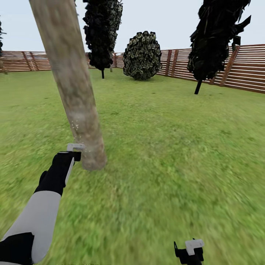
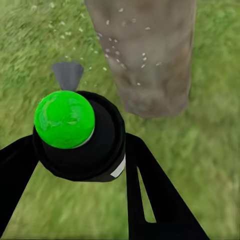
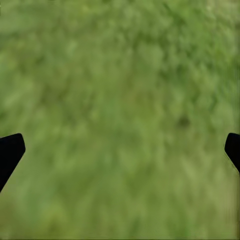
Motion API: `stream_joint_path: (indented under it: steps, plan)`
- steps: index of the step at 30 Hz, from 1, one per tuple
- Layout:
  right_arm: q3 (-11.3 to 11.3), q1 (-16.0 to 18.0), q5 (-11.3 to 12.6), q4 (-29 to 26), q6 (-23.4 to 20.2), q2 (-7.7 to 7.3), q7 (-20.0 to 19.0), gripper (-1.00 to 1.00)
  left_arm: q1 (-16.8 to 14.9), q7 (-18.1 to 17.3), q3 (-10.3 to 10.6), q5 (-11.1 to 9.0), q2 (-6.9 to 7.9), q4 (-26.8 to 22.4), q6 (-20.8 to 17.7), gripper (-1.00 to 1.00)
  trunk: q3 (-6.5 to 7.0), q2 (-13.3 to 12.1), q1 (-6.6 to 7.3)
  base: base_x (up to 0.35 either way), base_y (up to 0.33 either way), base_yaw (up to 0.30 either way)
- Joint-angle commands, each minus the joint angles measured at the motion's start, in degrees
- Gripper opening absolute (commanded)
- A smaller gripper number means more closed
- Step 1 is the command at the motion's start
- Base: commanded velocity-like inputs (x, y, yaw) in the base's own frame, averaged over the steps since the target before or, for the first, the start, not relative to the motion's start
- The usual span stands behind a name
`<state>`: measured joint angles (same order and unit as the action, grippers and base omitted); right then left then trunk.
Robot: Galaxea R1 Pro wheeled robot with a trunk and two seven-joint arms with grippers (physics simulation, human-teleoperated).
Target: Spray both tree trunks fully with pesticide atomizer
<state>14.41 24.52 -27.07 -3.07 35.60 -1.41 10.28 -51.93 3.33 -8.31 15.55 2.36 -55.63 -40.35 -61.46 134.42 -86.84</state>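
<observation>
The left gripper point(image 2: 80, 165), jaws clamped round the pesticide atomizer point(image 2: 75, 135), holds its grey nozzle point(image 2: 68, 75) just beside the upright tree trunk point(image 2: 150, 55); the right gripper's point(image 3: 120, 150) jaws gape empty over grass.

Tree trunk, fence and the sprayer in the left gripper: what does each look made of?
Tree trunk: rough, matte grey-brown bark, mottled, with pale specks near the base. Fence: brown wooden slats, horizontal, matte. Sprayer: likely plastic, a dull black body with a glossy green cap showing highlights. It sits between the left gripper fingers.
</observation>
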Motion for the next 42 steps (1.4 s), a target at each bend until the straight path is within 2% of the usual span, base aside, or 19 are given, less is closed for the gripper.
stream_joint_path:
  steps: [1,8,13,20,26,37,42]
  plan:
    - [0.0,0.0,0.0,0.01,0.0,0.0,0.0,1.0,0.04,0.01,-0.01,0.0,0.06,0.0,0.0,-1.0,0.0,0.0,0.0,0.174,-0.22,0.268]
    - [0.0,0.0,0.0,0.08,0.0,0.0,0.0,1.0,0.26,-0.13,0.27,-0.28,-0.01,0.2,-0.01,-1.0,0.0,0.0,0.0,0.262,-0.155,0.275]
    - [0.0,0.0,0.0,0.08,0.0,0.0,0.0,1.0,0.84,-0.22,0.56,-0.48,-0.7,1.01,0.0,-1.0,0.0,0.0,0.0,0.214,-0.177,0.249]
    - [0.0,0.0,0.0,0.08,0.0,0.0,0.0,1.0,1.21,-0.25,0.49,-0.68,-0.77,1.16,0.0,-1.0,0.0,0.0,0.0,0.019,-0.266,0.034]
    - [0.0,0.0,0.0,0.08,0.0,0.0,0.0,1.0,1.21,-0.25,0.48,-0.61,-0.77,3.14,0.0,-1.0,0.0,0.0,0.0,0.0,-0.273,0.02]
    - [0.0,0.0,0.0,0.08,0.0,0.0,0.0,1.0,1.87,-0.08,0.48,-0.55,-0.74,4.08,0.0,-1.0,0.0,0.0,0.0,0.023,-0.272,0.2]
    - [0.0,0.0,0.0,0.08,0.01,0.0,0.0,1.0,1.91,-0.09,0.54,-0.56,-0.99,9.28,0.35,-1.0,0.0,0.0,0.0,0.148,-0.264,0.008]
